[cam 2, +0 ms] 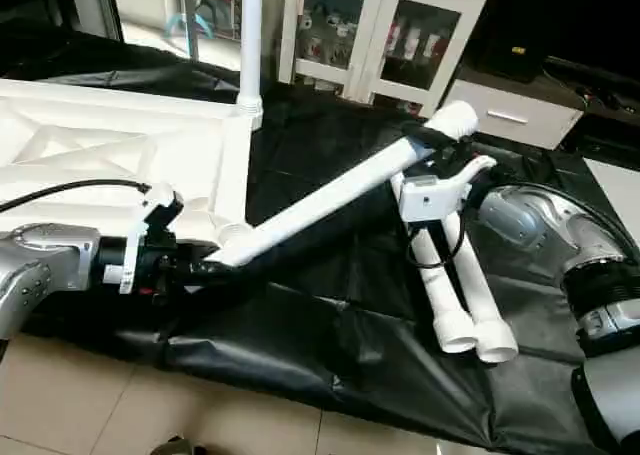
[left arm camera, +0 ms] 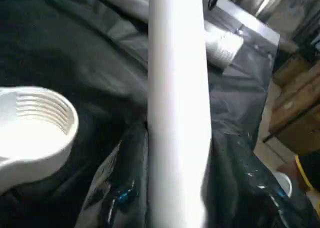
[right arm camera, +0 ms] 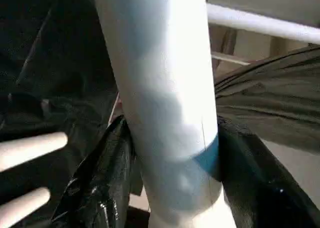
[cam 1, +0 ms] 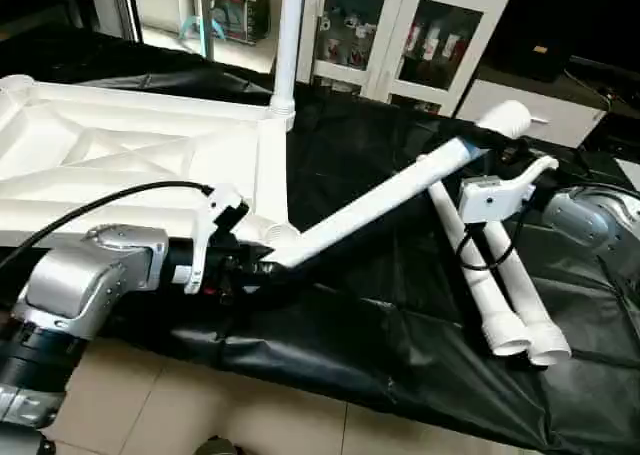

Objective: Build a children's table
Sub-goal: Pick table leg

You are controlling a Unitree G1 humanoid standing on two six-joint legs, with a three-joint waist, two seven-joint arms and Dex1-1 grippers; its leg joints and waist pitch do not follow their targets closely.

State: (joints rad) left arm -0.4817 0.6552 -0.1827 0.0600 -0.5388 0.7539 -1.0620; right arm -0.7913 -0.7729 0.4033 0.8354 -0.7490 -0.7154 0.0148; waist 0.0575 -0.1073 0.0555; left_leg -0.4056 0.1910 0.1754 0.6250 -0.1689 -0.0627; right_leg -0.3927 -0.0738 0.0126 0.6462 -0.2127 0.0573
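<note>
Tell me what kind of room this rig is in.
Probably a home living room, not a lab or workshop. The work surface is covered in black plastic sheeting, a white glass-door cabinet stands behind it holding small items, and the floor is pale tile.

Bright indoor light glares off white plastic; wrist views blur.

You can't see the whole of the table top point(cam 1: 130, 155); the head view's edge cuts it off. The upright leg point(cam 1: 289, 35) runs out past the edge too. In the left wrist view the held leg point(left arm camera: 177, 112) is blurred and hides where the left gripper point(cam 1: 262, 268) fingertips meet it. The cabinet point(cam 1: 400, 35) contents are too small to tell.
</note>
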